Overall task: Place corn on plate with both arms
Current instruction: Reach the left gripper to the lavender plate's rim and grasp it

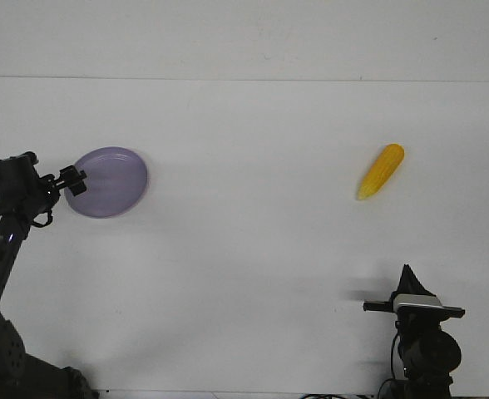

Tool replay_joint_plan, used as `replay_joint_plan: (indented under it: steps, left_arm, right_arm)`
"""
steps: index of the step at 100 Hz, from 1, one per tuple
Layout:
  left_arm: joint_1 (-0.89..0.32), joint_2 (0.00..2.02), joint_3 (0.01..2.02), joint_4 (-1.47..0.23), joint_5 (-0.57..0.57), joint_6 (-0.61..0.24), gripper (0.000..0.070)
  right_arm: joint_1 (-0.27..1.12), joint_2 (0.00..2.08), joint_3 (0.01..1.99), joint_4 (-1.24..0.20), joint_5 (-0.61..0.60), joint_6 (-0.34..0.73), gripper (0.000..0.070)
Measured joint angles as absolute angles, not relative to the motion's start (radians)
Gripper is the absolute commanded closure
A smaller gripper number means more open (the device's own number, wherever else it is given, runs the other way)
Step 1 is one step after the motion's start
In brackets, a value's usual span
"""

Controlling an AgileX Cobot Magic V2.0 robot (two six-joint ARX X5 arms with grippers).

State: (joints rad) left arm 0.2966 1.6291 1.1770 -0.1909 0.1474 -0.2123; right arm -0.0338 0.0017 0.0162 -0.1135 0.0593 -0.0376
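Note:
The lavender plate (110,182) is at the left of the white table. My left gripper (76,180) is at the plate's left rim, with its black fingers open at the edge. The plate lies flat. The yellow corn (381,170) lies on the table at the right, its pointed end toward the near left, with nothing touching it. My right gripper (408,274) is at the near right, well short of the corn. It points away from me, its fingers meet in a point and it holds nothing.
The white table (253,233) runs across the whole view, with a seam line along the far side. The left arm's links rise from the near left corner. The right arm's silver-grey wrist piece (419,304) sits at the near edge.

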Motion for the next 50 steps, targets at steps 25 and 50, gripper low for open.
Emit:
replay_joint_plan:
  steps: [25, 50]
  left_arm:
    - [0.296, 1.768, 1.239, -0.195, 0.157, -0.213, 0.0323]
    - [0.294, 1.8, 1.239, -0.186, 0.147, -0.212, 0.0323]
  right_arm:
    - [-0.034, 0.002, 0.016, -0.113, 0.06, -0.038, 0.0691]
    - [-0.034, 0.002, 0.016, -0.113, 0.06, -0.038, 0.0691]
